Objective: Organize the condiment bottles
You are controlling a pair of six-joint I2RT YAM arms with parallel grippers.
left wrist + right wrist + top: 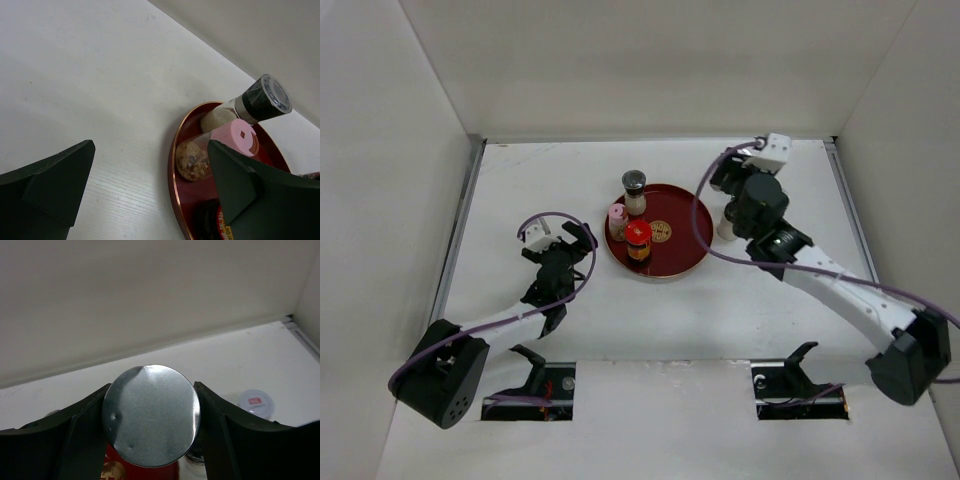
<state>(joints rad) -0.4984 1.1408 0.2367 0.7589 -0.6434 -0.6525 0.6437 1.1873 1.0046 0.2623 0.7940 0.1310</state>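
Condiment bottles (pixel 638 240): pink-capped bottle (pixel 617 213), red-capped bottle (pixel 638 231) and dark-grey-capped bottle (pixel 634 182) upright on red plate (pixel 682 255); silver-capped jar (pixel 150 422) clenched in right gripper (pixel 151 392), just right of plate. Left gripper (pixel 150 146) spread open, near plate's left rim.

Six bottles (pixel 638 232) — one plate (pixel 685 210)

No word or number can be read in any view. The red plate (pixel 685 252) bears a round gold emblem (pixel 661 232) at its centre, without legible characters. The red-capped jar (pixel 638 238) has a yellow and red label (pixel 224 230), too small to read. A white round lid (pixel 255 401) carries a small red rectangular sticker (pixel 255 400) whose print is blurred.
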